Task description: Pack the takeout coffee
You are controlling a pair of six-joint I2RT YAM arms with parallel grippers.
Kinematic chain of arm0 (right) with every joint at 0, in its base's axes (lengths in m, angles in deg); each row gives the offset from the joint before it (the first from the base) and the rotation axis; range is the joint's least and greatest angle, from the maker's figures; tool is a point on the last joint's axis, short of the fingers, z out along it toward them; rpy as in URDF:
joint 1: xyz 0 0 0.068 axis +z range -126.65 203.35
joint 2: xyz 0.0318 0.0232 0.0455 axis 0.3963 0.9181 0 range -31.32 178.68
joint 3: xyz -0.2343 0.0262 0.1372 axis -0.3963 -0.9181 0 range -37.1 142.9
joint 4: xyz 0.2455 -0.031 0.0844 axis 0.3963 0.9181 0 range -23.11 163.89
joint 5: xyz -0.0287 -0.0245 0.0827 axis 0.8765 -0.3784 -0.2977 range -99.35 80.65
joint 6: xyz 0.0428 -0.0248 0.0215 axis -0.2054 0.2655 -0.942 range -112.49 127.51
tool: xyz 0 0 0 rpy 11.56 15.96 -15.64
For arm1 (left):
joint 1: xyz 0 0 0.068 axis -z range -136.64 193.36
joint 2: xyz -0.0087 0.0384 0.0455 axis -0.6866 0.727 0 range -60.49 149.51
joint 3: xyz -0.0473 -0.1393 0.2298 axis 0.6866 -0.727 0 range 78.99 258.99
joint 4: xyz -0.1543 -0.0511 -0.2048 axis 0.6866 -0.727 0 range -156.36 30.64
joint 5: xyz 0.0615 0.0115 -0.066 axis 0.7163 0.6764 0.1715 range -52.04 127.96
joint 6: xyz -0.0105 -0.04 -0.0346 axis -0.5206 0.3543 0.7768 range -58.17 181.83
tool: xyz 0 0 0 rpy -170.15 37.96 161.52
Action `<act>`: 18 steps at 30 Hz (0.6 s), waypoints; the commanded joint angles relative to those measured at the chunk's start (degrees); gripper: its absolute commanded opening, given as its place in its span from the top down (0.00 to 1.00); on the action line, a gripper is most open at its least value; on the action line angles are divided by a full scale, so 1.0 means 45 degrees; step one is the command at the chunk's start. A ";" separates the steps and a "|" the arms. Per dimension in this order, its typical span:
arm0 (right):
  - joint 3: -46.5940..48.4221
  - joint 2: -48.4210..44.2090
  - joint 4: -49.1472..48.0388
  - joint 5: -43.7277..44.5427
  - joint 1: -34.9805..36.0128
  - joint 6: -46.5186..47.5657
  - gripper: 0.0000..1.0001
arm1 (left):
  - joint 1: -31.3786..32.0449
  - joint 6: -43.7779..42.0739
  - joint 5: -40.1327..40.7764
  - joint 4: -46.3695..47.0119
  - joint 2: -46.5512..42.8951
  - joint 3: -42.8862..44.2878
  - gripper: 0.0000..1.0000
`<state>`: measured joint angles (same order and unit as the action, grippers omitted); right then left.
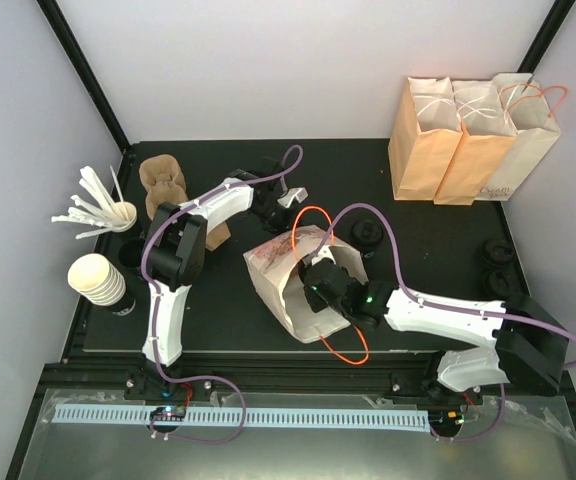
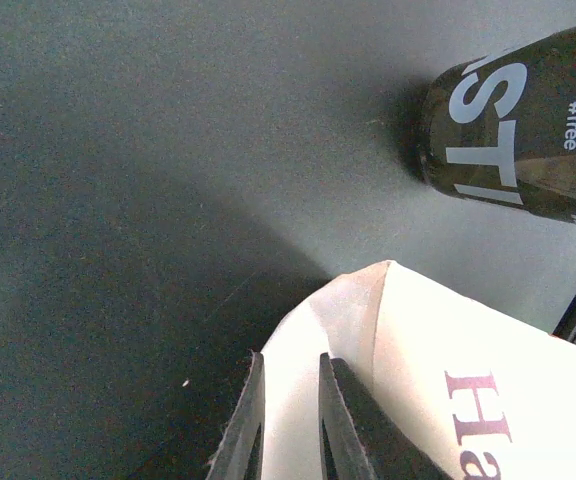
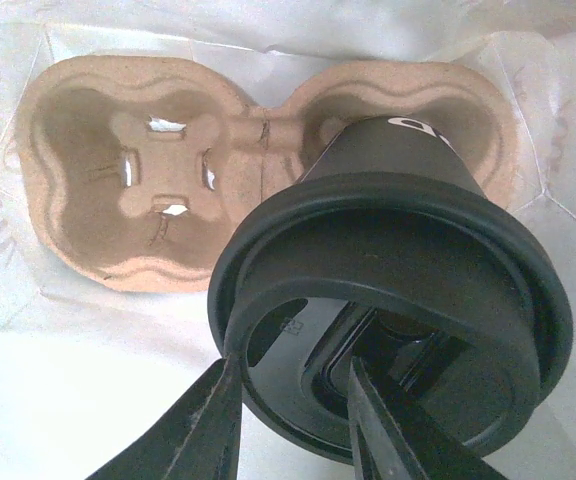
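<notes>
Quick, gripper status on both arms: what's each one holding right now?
Left gripper: closed, pinching the edge of the white paper bag.
Right gripper: closed on the lid rim of the takeout coffee, inside the bag.

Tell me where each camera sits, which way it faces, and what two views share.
Top view: above and behind the arms, looking down on the black table; both arms show, bases nearest.
Left wrist: on the left arm, looking along the left pincer at the white bag edge between its fingers; another black cup beyond.
Right wrist: on the right arm, looking into the bag at the lidded cup in a cardboard tray; right pincer at the lid.
Shared: all three show the bag.
</notes>
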<state>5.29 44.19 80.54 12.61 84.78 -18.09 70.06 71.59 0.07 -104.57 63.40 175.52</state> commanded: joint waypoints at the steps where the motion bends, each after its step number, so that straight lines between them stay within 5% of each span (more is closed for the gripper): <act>1: 0.0456 0.0526 0.0415 0.0528 -0.0165 -0.0051 0.66 | 0.0518 -0.0419 -0.1079 -0.0994 -0.0469 0.0214 0.82; 18: 0.0824 0.0308 0.0785 0.1019 -0.0899 -0.0429 0.66 | 0.1379 -0.0728 -0.0975 -0.0874 -0.1353 -0.0519 0.83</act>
<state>8.46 45.11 84.15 13.88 82.57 -19.75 71.68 70.19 1.97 -104.22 61.66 174.41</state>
